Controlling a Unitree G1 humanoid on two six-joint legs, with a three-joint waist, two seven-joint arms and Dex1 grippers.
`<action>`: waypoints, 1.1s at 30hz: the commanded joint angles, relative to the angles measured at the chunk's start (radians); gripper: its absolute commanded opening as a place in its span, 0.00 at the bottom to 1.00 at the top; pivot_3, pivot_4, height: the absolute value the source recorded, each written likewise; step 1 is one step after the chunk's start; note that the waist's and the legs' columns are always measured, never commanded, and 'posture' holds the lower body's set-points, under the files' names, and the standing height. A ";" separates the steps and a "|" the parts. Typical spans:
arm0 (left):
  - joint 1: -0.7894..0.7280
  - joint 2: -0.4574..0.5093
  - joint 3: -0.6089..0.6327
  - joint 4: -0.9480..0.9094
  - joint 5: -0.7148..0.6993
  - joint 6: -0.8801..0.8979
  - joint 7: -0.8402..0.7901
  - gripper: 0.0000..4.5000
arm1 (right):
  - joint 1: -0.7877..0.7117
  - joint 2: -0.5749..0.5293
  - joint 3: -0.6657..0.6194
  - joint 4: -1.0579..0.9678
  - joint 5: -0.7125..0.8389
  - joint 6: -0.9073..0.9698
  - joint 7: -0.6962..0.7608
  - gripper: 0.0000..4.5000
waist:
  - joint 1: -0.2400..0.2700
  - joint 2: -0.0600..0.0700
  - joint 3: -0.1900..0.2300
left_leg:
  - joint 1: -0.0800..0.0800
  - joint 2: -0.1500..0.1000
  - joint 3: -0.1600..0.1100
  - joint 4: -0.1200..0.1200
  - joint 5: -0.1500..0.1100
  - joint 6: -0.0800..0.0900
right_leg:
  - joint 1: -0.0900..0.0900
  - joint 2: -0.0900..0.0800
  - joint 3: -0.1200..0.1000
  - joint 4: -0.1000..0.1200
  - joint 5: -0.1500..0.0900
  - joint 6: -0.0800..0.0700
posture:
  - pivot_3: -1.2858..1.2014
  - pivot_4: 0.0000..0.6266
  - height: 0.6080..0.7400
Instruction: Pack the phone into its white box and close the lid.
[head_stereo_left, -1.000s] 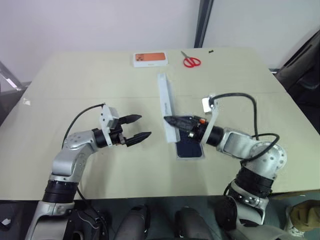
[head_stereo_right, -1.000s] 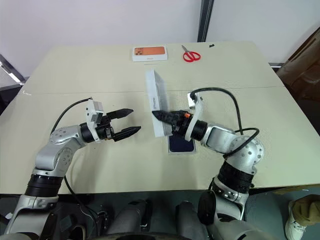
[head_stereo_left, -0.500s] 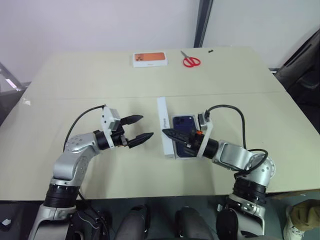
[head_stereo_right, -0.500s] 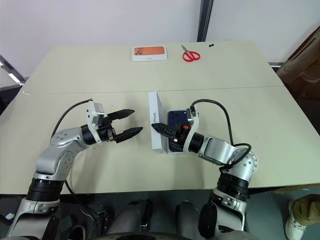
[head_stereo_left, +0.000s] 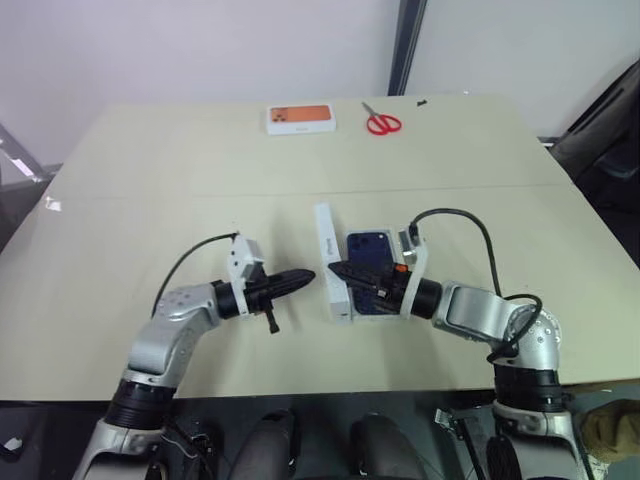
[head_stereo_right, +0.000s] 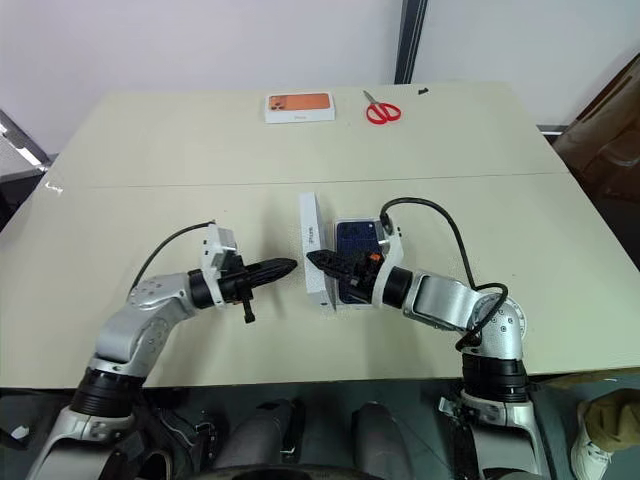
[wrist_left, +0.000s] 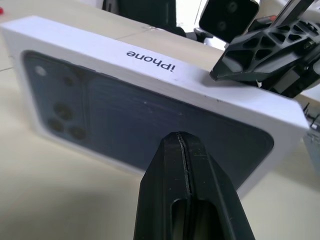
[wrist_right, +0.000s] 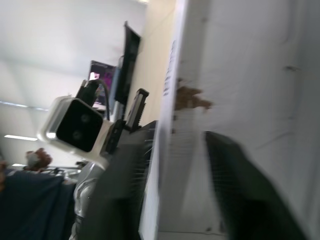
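- Since a second ago, your left gripper (head_stereo_left: 305, 274) has snapped shut from a wide spread and swung in towards the middle of the table (head_stereo_left: 150, 180); its two fingers (wrist_left: 182, 190) now press together, pointing level at the printed outer face of the lid (head_stereo_left: 332, 270); you cannot tell from the frames whether the tips touch it.
- Over the same second the lid has come down from its high tilt; it now stands on one long edge, nearly upright, hollow side towards the phone (head_stereo_left: 368, 245); the word "iPhone" shows on its upper side wall in the left wrist view.
- Your right gripper (head_stereo_left: 336, 270) reaches in from the other side, fingers parted and set astride the lid's upper wall, one outside and one inside the shell; a gap shows beside the inner finger, so no firm clamp is visible.
- Your phone lies flat, dark blue back up, just beside the standing lid on the robot's right; a thin white rim of the white box (head_stereo_right: 356, 221) edges its far end; the right gripper covers its near half.
- At the table's far edge, well apart from the work, sit an orange-topped box (head_stereo_left: 300, 118) and red-handled scissors (head_stereo_left: 382, 123).
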 joint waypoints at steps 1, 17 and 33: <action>-0.031 -0.031 -0.014 0.004 0.021 -0.034 0.028 0.00 | -0.040 -0.051 -0.020 -0.011 -0.032 -0.046 0.060 0.89 | -0.001 0.000 0.000 | 0.000 0.000 0.000 0.000 0.000 0.000 | 0.000 0.000 0.000 0.000 0.000 0.000 | 0.52 0.24 0.95; -0.154 -0.163 -0.102 0.052 0.056 -0.018 0.062 0.00 | -0.034 -0.338 0.050 -0.010 -0.828 -0.371 0.473 0.99 | 0.003 -0.001 0.000 | 0.000 0.000 0.001 0.001 0.000 0.001 | 0.001 0.001 0.000 0.000 0.000 0.000 | 0.52 0.24 0.95; -0.154 -0.066 -0.047 0.160 0.062 0.125 0.123 0.00 | 0.067 -0.362 0.258 -0.122 -1.344 -0.616 0.733 0.01 | 0.012 -0.001 0.001 | 0.000 0.000 0.000 0.002 0.000 0.000 | 0.001 0.000 0.000 -0.001 0.000 0.000 | 0.52 0.24 0.95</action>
